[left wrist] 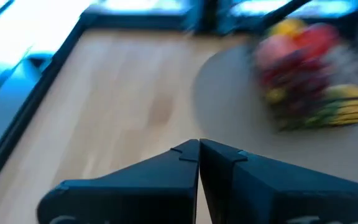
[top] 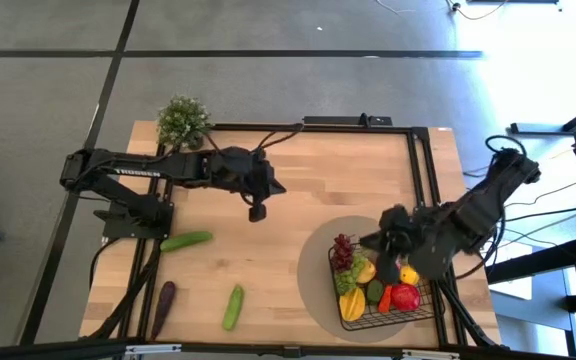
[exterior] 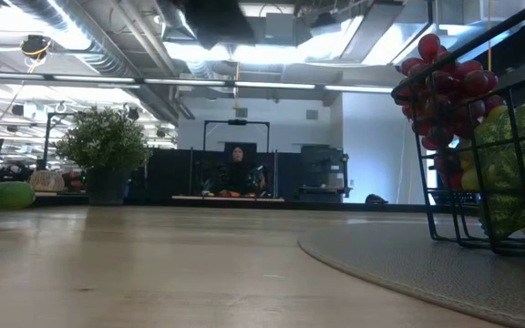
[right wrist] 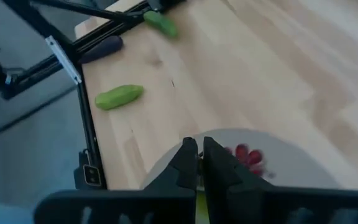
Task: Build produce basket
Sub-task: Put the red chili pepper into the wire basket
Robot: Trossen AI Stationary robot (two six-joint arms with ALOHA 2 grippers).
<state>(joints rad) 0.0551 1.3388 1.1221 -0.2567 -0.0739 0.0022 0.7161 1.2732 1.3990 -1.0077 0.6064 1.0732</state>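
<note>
Black wire basket (top: 388, 300) sits on a round mat (top: 313, 285) at the bench's (top: 298, 190) right front, w/ fruit inside. Right pincer (top: 386, 243) hovers over it, jaws closed & empty. Left pincer (top: 258, 212), also closed & empty, hangs over mid-bench; two cucumbers (top: 185, 240) & an eggplant (top: 163, 306) lie at the left front.

A light wooden desk (top: 298, 180) with a butcher-block top sits inside a black metal frame (top: 420, 170) that runs along its far and right edges. A leafy green potted plant (top: 182, 121) stands at the far left corner of the desk. A round grey mat (top: 313, 285) lies near the front right corner. The floor (top: 268, 60) around the desk is grey, crossed by dark lines. In the low view, a person (exterior: 237, 169) sits at another table in the room beyond, under ceiling pipes and lights.
</note>
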